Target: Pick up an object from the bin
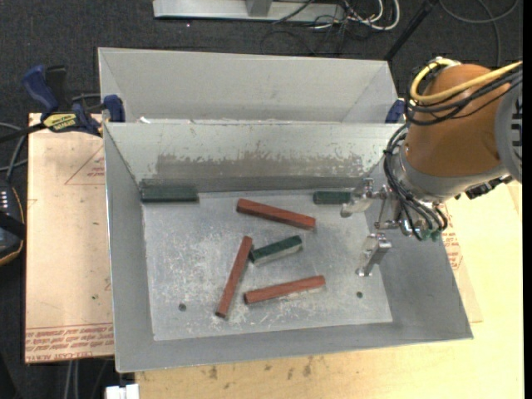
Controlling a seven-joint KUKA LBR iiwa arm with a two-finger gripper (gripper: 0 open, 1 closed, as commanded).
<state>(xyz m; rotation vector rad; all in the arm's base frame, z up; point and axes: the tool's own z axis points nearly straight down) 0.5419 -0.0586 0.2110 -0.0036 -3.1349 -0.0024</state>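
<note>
Now, gripper [366, 233]: you see its fingers spread wide, holding nothing, over the bare bin floor [341, 306].
Nearest: small green block [331, 196], just up-left of it.
Lower left: red bar [284, 289].
Further left: green-and-white block [277, 249].

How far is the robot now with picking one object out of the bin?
Done: nothing yet; the red-brown bars and green blocks all lie on the bin floor. In hand: the gripper hangs open and empty at the view's right, nearest the small green block by the back wall. Left: closing on one thing and lifting it out.
</note>
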